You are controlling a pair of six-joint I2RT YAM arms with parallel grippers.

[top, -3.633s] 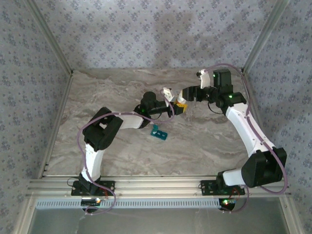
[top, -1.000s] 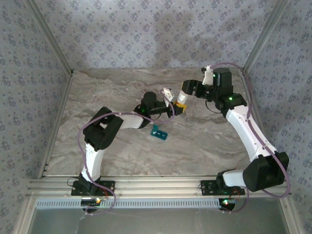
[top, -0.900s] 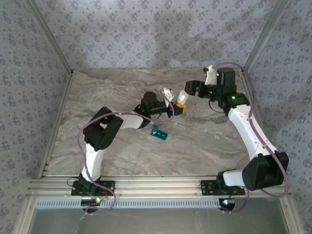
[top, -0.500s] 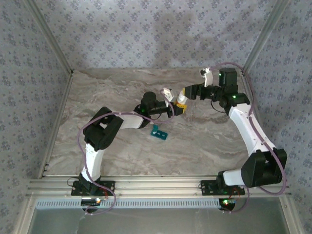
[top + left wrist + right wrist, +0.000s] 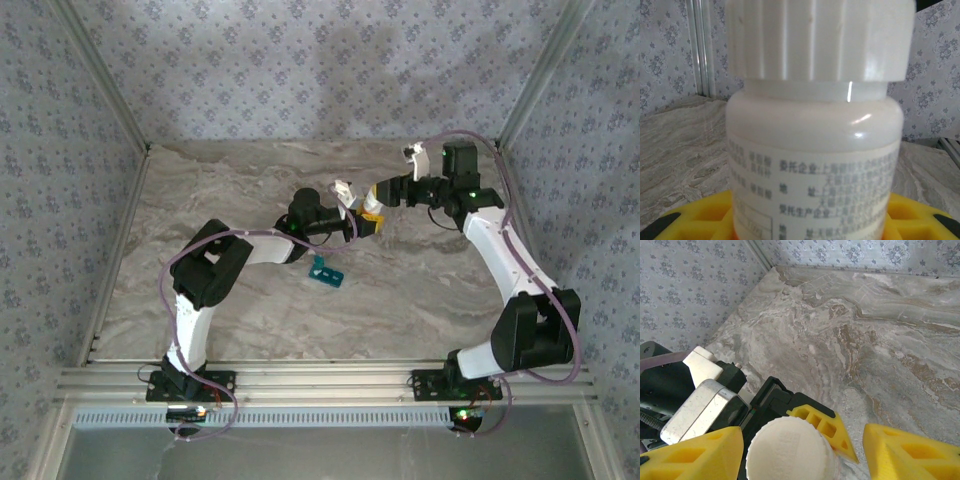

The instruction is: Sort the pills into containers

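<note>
The marble counter (image 5: 250,320) lies between flower-papered walls (image 5: 300,60). The left arm (image 5: 205,270) bends up from the lower left to mid-frame, and the left gripper (image 5: 366,222) shows yellow fingers. The right arm (image 5: 505,260) arcs in from the lower right. The right gripper (image 5: 384,192) sits just above and right of the other, nearly touching. The teal containers (image 5: 326,272) lie just below them, apart from both.

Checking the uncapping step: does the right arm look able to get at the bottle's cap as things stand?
Probably yes. The left tool holds the bottle, and the cap sits between the right tool's open fingers, with nothing covering it. One finger stands slightly off the cap.
</note>
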